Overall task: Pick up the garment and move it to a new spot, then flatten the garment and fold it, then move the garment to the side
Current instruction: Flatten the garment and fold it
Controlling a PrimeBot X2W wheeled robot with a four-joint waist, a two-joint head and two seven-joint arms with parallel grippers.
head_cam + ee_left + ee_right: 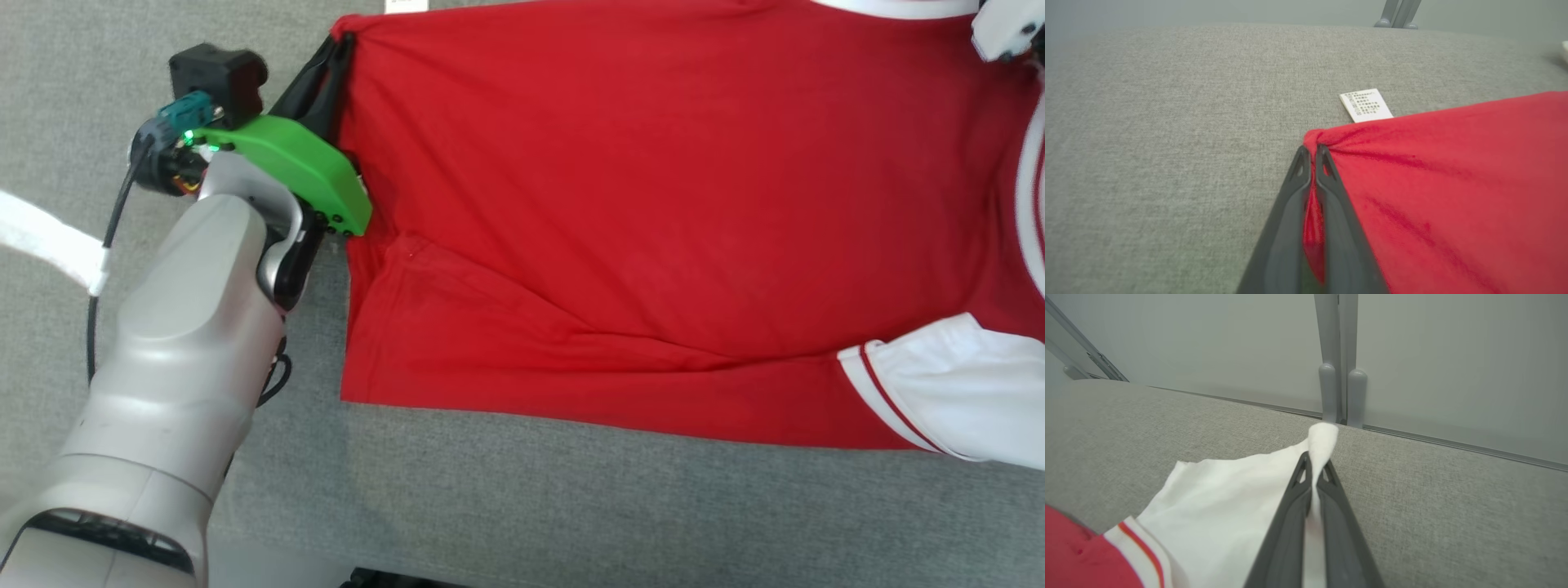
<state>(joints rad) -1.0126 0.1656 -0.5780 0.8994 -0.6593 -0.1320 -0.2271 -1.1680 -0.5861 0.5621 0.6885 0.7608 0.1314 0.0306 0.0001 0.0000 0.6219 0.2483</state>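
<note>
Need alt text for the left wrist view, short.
The left end effector is shut on a bunched corner of the red garment, which lies on a grey cloth surface. A white care label sticks out from the garment's edge just past the grip.

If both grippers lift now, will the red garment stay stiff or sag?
Probably floppy: the red garment bunches where the left gripper pinches its corner. Its middle would likely sag between there and the white sleeve in the right gripper.

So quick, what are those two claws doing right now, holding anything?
Left gripper: closed, pinching a corner of the red garment.
Right gripper: closed, pinching the garment's white sleeve.
</note>
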